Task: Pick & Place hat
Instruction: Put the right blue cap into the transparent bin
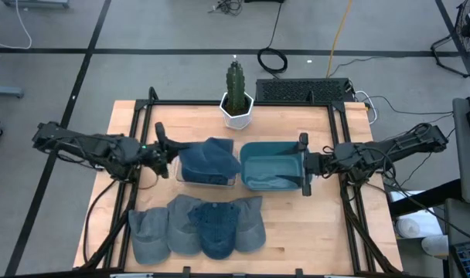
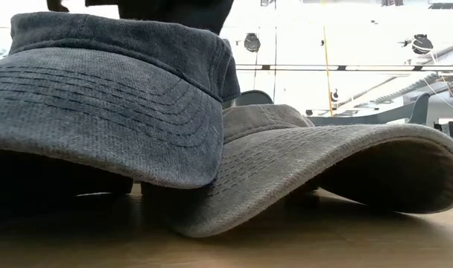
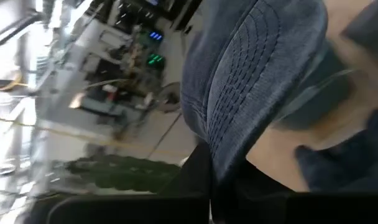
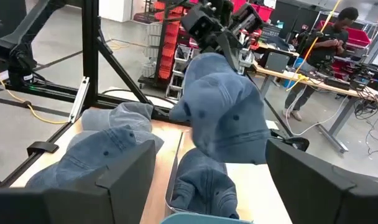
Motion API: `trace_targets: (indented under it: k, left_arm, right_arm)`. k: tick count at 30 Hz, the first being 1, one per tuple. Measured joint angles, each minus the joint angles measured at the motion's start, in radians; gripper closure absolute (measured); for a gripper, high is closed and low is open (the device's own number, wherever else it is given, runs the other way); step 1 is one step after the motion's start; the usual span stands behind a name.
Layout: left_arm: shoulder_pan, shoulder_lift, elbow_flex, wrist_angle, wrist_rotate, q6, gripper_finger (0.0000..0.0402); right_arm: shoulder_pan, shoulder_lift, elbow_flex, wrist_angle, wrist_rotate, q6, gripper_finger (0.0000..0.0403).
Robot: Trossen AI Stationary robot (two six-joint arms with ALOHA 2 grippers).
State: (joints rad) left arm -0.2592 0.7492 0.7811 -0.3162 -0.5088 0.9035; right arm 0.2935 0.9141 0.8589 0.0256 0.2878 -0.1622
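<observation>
My left claw [image 4: 221,28] is clenched on a denim hat [image 4: 229,106] above the clear bin [image 1: 208,179]; right claw [image 1: 303,171] hangs released.

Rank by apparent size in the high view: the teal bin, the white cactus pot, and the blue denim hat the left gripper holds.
1. Teal plastic bin
2. Blue denim hat held by the left gripper; nearly the bin's size, and raised nearer the camera, so unsure
3. White faceted cactus pot
</observation>
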Motion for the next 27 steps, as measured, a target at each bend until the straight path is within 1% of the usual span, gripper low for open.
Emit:
trace_targets:
  k: [2,3,4,7,11,14,18,22,27]
  left_arm:
    - [0.023,-0.021,0.001,-0.072,0.093,-0.028,0.0389]
    - [0.034,-0.02,0.001,-0.107,0.123,-0.036,0.0388]
    - [0.044,-0.019,0.001,-0.134,0.144,-0.049,0.0388]
    - [0.078,0.005,-0.005,-0.195,0.163,-0.08,0.0394]
    - [0.13,0.042,-0.029,-0.159,0.168,-0.1,0.0389]
    - [0.168,0.074,-0.061,-0.093,0.168,-0.058,0.0386]
    - [0.205,0.103,-0.071,-0.069,0.186,-0.019,0.0394]
    - [0.215,0.112,-0.079,-0.065,0.246,0.004,0.0391]
    - [0.226,0.117,-0.132,-0.046,0.222,-0.011,0.0393]
  right_arm:
    - [0.0,0.001,0.0,-0.008,0.0,-0.007,0.0116]
    - [0.0,0.004,0.0,-0.007,0.0,-0.008,0.0116]
    - [0.0,0.005,0.0,-0.006,0.0,-0.011,0.0116]
    - [0.0,0.007,0.0,-0.008,-0.001,-0.018,0.0117]
    - [0.0,0.006,0.0,-0.008,-0.001,-0.018,0.0117]
    - [0.0,0.007,0.0,-0.005,-0.001,-0.018,0.0118]
    - [0.0,0.007,0.0,-0.005,-0.002,-0.009,0.0121]
    - [0.0,0.007,0.0,-0.009,-0.002,-0.007,0.0122]
    - [0.0,0.007,0.0,-0.01,-0.002,-0.007,0.0122]
